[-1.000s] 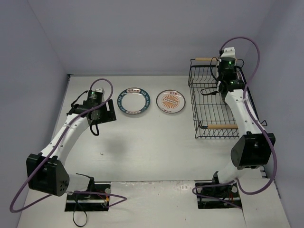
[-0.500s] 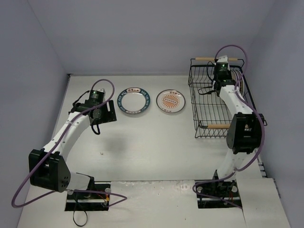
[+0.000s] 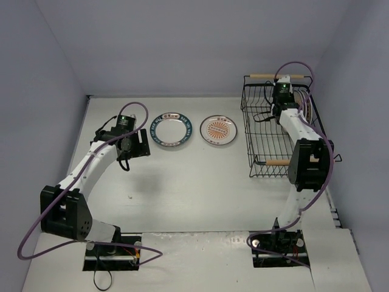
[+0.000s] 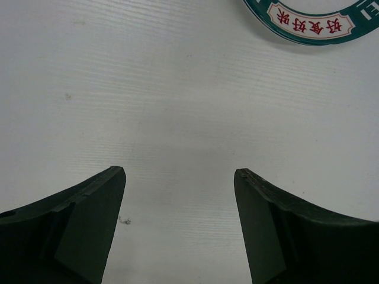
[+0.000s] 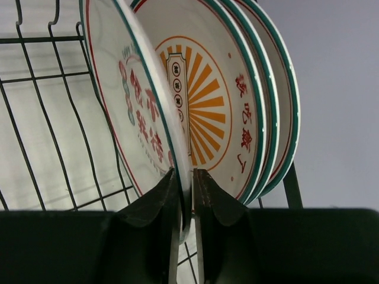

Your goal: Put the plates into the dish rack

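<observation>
The black wire dish rack (image 3: pixel 267 131) stands at the right, its wires also in the right wrist view (image 5: pixel 35 118). Several plates stand on edge at its far right corner (image 3: pixel 306 107). My right gripper (image 3: pixel 290 102) (image 5: pixel 186 177) is opening around the lower rim of a red-character plate (image 5: pixel 133 112), upright beside a sunburst plate (image 5: pixel 213 100). A teal-rimmed plate (image 3: pixel 172 129) and an orange sunburst plate (image 3: pixel 219 129) lie flat on the table. My left gripper (image 3: pixel 138 144) (image 4: pixel 179 174) is open and empty, low over the table, just left of the teal plate (image 4: pixel 314 23).
The rack's wooden handles sit at its far end (image 3: pixel 261 75) and near end (image 3: pixel 281 162). The grey back wall is close behind the rack. The right arm's elbow (image 3: pixel 307 164) hangs over the rack's near right corner.
The right arm has folded closer to the rack and lowered its gripper among the standing plates. The left gripper has barely moved.
</observation>
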